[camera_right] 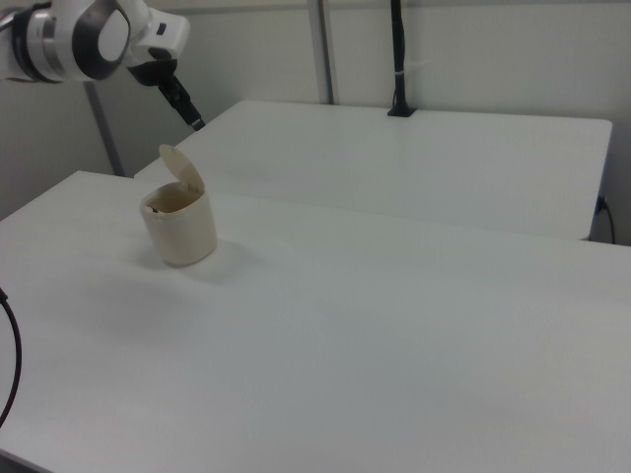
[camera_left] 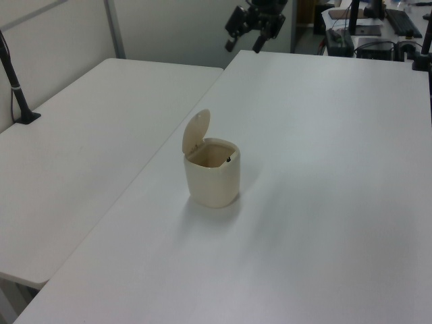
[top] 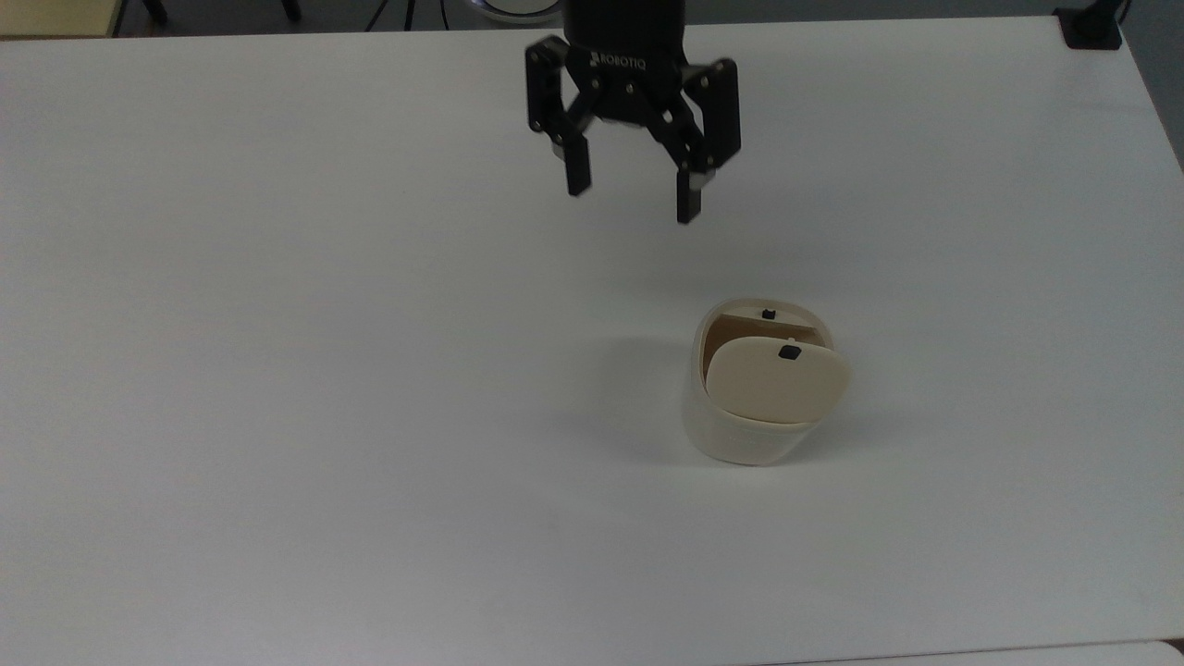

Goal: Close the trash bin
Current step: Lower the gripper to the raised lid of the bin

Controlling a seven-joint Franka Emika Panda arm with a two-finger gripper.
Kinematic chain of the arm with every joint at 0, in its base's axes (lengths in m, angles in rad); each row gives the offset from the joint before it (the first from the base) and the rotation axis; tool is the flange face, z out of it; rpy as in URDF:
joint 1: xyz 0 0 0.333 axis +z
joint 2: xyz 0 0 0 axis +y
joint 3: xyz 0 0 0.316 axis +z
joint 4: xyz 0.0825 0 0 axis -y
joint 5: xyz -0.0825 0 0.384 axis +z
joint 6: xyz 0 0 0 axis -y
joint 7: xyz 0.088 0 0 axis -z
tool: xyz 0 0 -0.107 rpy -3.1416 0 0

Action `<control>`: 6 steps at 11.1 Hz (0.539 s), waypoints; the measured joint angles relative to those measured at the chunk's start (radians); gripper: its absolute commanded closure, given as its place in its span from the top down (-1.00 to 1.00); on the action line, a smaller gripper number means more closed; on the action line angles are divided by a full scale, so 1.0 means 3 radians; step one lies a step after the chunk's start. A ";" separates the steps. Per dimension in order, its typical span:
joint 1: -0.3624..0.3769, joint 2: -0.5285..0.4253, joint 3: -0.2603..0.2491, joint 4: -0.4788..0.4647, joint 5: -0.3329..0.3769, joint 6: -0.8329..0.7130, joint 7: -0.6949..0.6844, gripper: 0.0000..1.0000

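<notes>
The cream-beige trash bin stands upright on the white table, right of the middle in the top view. Its hinged lid is raised, with a black latch near its edge, and the brown inside shows behind it. In the left view the trash bin has its lid standing up on the left view's left side. My black gripper hangs open and empty in the air, well apart from the bin, toward the top view's upper left of it. The gripper is above the table's far end; in the right view the gripper is behind the bin.
A second white table adjoins this one on the left view's left, with a black post clamped to it. A black clamp sits at the top view's upper right corner. Desks with equipment stand beyond the table.
</notes>
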 measured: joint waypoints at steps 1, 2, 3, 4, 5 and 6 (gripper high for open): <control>0.0015 0.0074 0.0000 0.0016 0.0001 0.0203 0.0328 -0.53; 0.0034 0.0153 0.0000 0.0053 0.0001 0.0343 0.0576 -1.00; 0.0060 0.0223 0.0001 0.0108 0.0001 0.0402 0.0741 -1.00; 0.0093 0.0311 0.0001 0.0188 0.0001 0.0442 0.0907 -1.00; 0.0117 0.0393 0.0001 0.0249 0.0001 0.0518 0.1077 -1.00; 0.0141 0.0480 0.0001 0.0297 0.0001 0.0619 0.1286 -1.00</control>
